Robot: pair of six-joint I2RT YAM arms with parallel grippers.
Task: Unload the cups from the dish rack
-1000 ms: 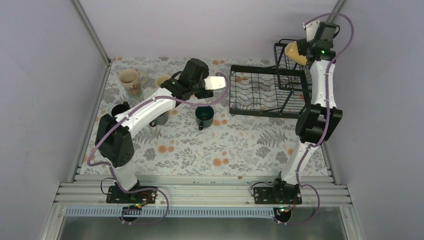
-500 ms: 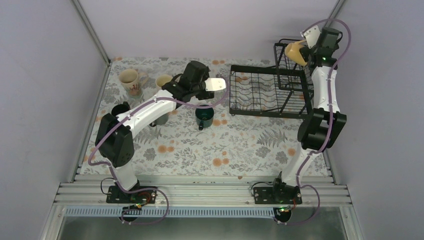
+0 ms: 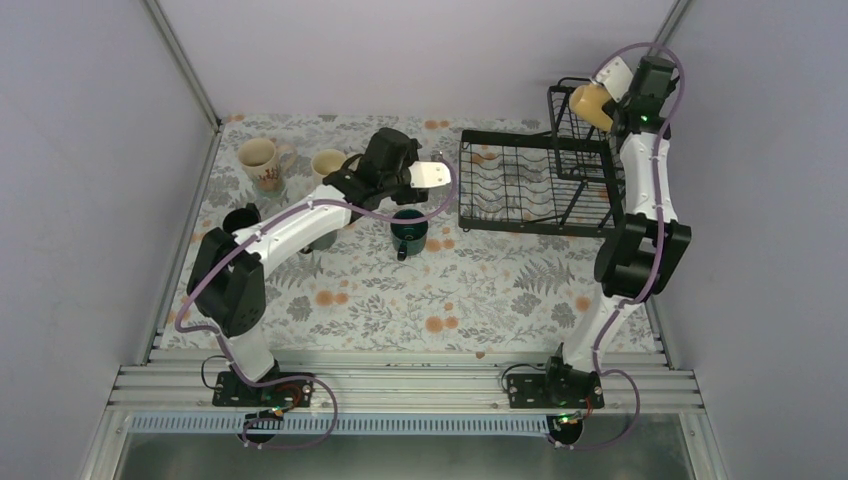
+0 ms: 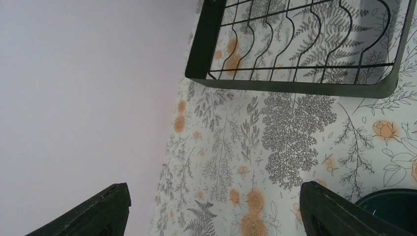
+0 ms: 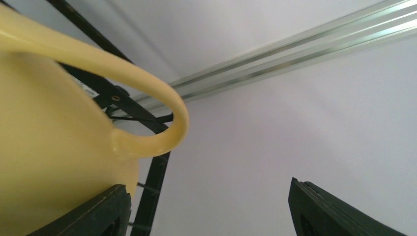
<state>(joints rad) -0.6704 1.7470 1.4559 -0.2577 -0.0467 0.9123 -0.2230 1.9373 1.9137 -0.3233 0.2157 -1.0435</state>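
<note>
Mug placement is the whole story for my right gripper (image 5: 206, 189) right now. The yellow mug (image 5: 54, 147) sits up at the top far corner of the basket (image 3: 572, 140), the raised bit at the right end of the rack (image 3: 520, 185), and it's tilted rather than standing straight. From the wrist camera the body of it is off to the left of my gap, right over the left finger (image 5: 105, 211), and I honestly can't tell if it's touching that finger or just sitting close above it. The handle (image 5: 162, 98) loops out from the body toward the middle of the gap, with bare wall showing behind it. The jaws are spread wide and nothing is clamped between them, so I'd call it lined up but not grabbed yet. My read: the next bit hinges on sliding left so the body ends up between the fingers, since closing where I am would probably only catch the handle or push the mug sideways against the wire. My left gripper (image 4: 211, 196) is well apart from all this, also wide and empty, hanging over the table (image 3: 500, 290) above the teal mug (image 3: 408, 230) near the rack's left end, so the right arm is clearly the nearer one.
</note>
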